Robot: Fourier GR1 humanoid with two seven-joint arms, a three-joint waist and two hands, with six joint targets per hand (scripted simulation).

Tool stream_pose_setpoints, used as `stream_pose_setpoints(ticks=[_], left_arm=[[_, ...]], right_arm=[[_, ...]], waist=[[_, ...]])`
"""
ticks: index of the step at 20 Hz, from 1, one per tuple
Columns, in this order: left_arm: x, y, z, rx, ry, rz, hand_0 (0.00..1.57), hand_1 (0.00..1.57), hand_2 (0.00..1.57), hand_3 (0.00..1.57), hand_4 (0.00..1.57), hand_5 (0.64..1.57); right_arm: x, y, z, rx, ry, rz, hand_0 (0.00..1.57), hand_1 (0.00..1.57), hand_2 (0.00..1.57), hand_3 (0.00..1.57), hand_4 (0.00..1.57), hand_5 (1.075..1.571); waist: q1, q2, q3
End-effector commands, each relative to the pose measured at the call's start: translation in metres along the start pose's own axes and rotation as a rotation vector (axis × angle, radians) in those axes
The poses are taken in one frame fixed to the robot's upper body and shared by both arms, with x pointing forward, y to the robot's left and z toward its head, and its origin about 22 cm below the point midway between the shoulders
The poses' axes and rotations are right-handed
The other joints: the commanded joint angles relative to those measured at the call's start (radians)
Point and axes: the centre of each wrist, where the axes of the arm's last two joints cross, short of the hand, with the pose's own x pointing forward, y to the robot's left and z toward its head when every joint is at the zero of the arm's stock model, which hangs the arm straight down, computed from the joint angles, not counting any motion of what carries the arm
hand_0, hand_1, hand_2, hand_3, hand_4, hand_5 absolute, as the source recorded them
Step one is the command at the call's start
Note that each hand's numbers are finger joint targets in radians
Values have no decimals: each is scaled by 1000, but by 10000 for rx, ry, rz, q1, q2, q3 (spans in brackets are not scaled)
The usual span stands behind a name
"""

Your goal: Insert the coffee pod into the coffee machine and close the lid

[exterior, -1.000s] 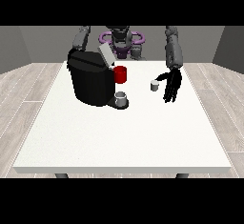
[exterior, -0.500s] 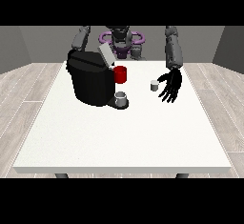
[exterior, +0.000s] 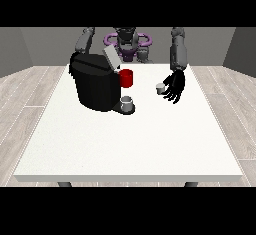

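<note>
You see the pod [exterior: 160, 88], a small grey cup, standing on the white table [exterior: 130, 144] just beside the hand at the view's right [exterior: 175, 86]. The pod lies on the side of that hand nearer the machine, close to the fingers; you cannot tell whether they touch it. The hand hangs with its palm turned toward the pod and its fingers [exterior: 172, 98] spread and pointing down toward the table, relaxed, not closed around anything.

The black coffee machine [exterior: 96, 84] sits on the table at the view's left, well apart from the pod. Its lid [exterior: 111, 57] is tilted up, open. A red part [exterior: 127, 78] shows at the machine's front, on the side toward the pod, and a grey cup [exterior: 127, 102] stands on the machine's base below it.

The other arm [exterior: 84, 40] comes down behind the machine at the view's left; its hand is mostly hidden there, so you can see only a part of it.
</note>
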Motion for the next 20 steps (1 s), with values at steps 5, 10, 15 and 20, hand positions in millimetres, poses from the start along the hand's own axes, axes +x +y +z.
stream_pose_setpoints(ticks=[5, 10, 15, 20], left_arm=[[7, -37, -2, -721, -320, 164, 1190, 1190, 1280, 1183, 234, 1571], [8, -22, -5, -134, -1517, 299, 1529, 1529, 1514, 1409, 714, 1571], [23, -42, -10, -733, -1450, 668, 1208, 1208, 1317, 1330, 680, 1571], [46, -16, -26, -710, -1343, 1515, 1457, 1457, 1437, 1348, 571, 1571]], right_arm=[[-8, -17, -2, -321, 197, -391, 0, 0, 0, 0, 403, 1571], [-27, -3, 18, -486, 311, -197, 0, 0, 0, 0, 400, 1571], [-44, -5, 29, -765, 1021, -288, 0, 0, 0, 0, 314, 1571], [-43, -19, 20, -458, 1269, -201, 0, 0, 0, 0, 281, 1571]], waist=[[144, -167, -130], [230, -163, -133], [466, -1062, -128], [371, -1291, -128]])
